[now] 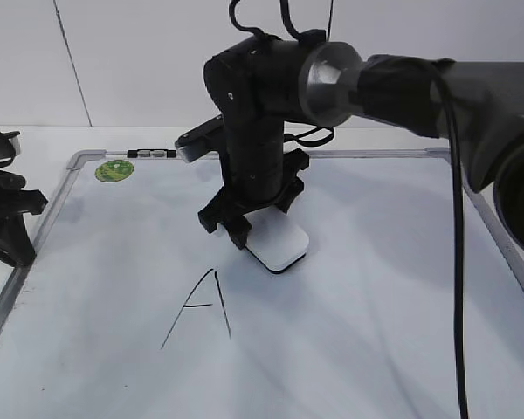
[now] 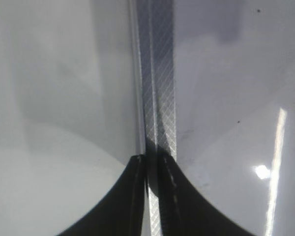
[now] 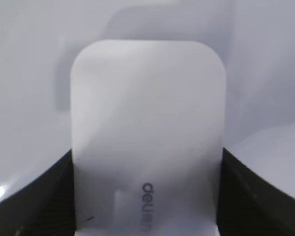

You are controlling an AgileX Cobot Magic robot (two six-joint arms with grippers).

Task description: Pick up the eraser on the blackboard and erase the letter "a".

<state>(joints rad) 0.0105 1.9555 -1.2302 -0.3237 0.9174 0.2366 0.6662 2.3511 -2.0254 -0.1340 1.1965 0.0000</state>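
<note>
The white eraser (image 1: 281, 245) with black felt underside sits at the board surface near the middle of the blackboard (image 1: 375, 262), just above and right of a large capital "A" (image 1: 201, 305). My right gripper (image 1: 253, 223) reaches in from the right and is shut on the eraser; in the right wrist view its black fingers (image 3: 146, 196) press both long sides of the eraser (image 3: 147, 113), with grey lettering on top. No small letter "a" is in view. My left gripper (image 1: 4, 223) is shut and empty beside the board's left frame (image 2: 157, 73).
A round green sticker (image 1: 113, 170) and a small clip (image 1: 157, 154) sit at the board's far left corner. The right arm's thick black body and cable (image 1: 458, 262) hang over the right half of the board.
</note>
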